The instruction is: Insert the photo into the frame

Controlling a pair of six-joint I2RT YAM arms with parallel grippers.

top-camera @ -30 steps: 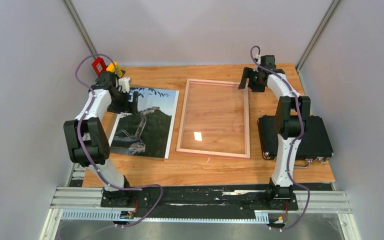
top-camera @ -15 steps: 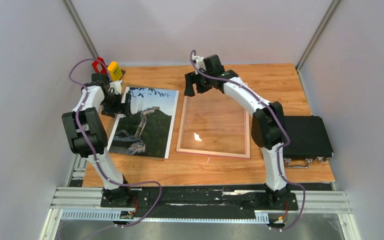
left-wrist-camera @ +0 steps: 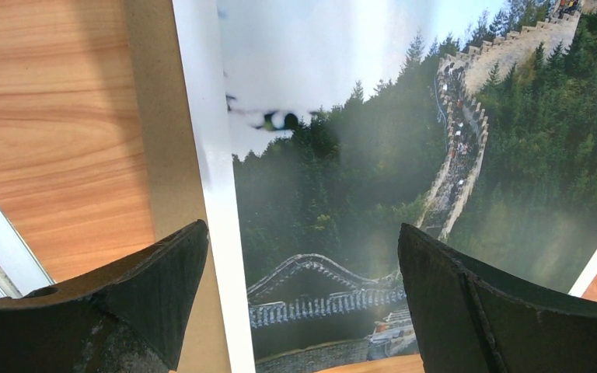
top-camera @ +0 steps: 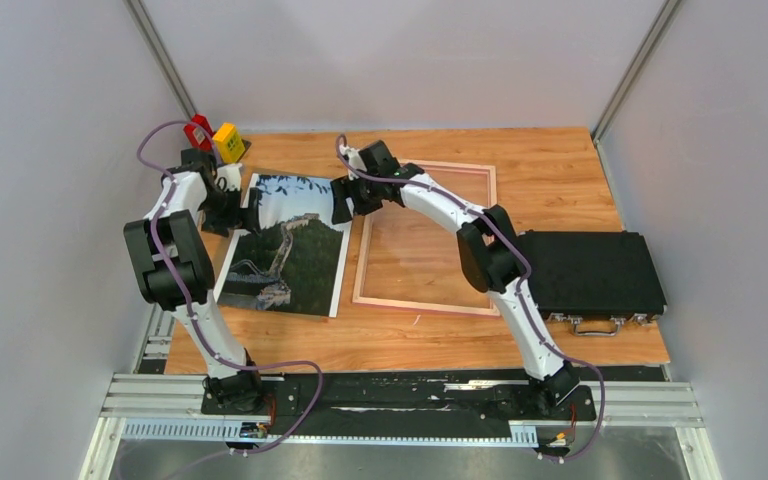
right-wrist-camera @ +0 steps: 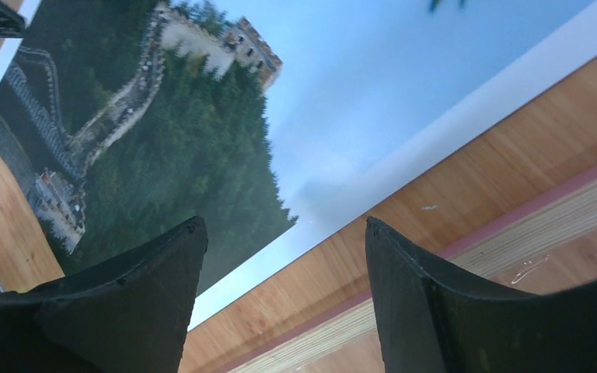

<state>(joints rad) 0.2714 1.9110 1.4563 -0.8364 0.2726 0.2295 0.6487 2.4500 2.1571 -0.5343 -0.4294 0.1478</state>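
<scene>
Task barely started: the photo (top-camera: 285,245) lies flat on the surface (top-camera: 400,340), left of the frame (top-camera: 425,306) and just beside it, not inside. The frame is flat too, pink side up, pane bare, nothing in it. Your left tool (left-wrist-camera: 303,229) is spread wide and low over the photo's left edge, white border between the fingers, not closed on anything. A tan board strip (left-wrist-camera: 163,116) shows alongside that border; can't tell if it sits under the print. Your right tool (right-wrist-camera: 286,221) reaches across to the photo's far right edge, next to the frame's pink rail. Its fingers are parted fairly wide and hold nothing. Can't tell if either tool touches the paper. The black case (top-camera: 590,270) sits right of the frame, not involved. Still left, by my read: grip both edges, lift, carry the photo over and lay it square in the frame.
</scene>
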